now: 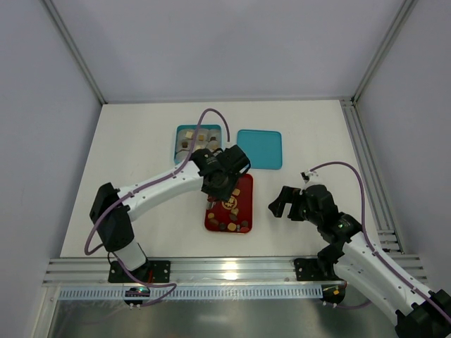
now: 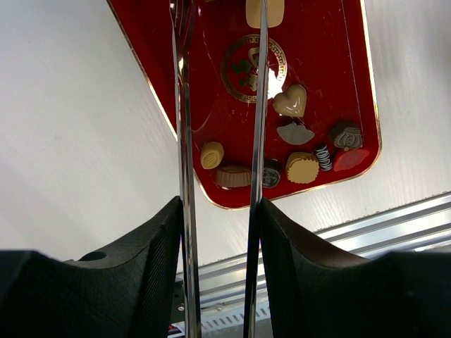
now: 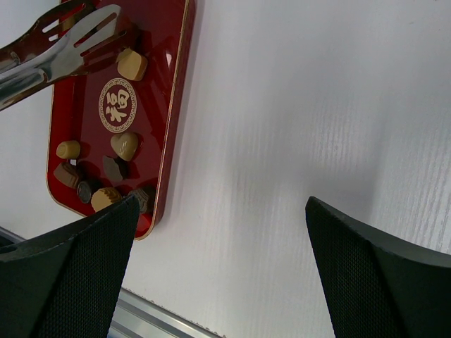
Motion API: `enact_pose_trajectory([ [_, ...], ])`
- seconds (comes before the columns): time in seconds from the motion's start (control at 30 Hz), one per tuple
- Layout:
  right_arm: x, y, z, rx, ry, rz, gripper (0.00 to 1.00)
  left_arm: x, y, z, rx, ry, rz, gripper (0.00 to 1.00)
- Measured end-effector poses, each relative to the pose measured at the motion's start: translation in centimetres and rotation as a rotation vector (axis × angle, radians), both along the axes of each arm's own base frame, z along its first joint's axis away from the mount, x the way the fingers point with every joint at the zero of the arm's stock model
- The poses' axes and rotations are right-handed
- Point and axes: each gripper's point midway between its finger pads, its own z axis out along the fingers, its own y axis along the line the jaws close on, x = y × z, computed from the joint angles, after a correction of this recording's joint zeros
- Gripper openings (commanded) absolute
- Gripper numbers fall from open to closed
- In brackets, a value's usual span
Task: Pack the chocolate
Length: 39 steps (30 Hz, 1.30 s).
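Table: white, carries everything
Red tray: centre of table, gold emblem, just near of the teal box
Teal box: compartments, several pieces inside; lid lies flat just beside it
Left gripper: above the tray, clamped on metal tongs, blades slightly apart
Right gripper: jaws spread wide, holding nothing, over bare table beside the tray
Chocolate: mostly clustered at the tray's near end; one tan piece by the tong tips

Metal tongs over red tray; teal lid beside teal box.
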Motion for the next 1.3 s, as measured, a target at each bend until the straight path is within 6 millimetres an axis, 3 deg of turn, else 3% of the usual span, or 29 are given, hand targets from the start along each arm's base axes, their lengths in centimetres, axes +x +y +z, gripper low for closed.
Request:
enact_pose_trajectory([
  [0.97,-0.02,-0.01,-0.07,-0.001,0.001,0.0,1.0,0.5,-0.62,-0.53,0.014,0.006,0.001,0.42],
  [1.3,-0.04,0.0,-0.09,-0.001,0.002,0.001,1.0,0.63,-0.34,-0.66,0.031,0.0,0.004,0.35],
])
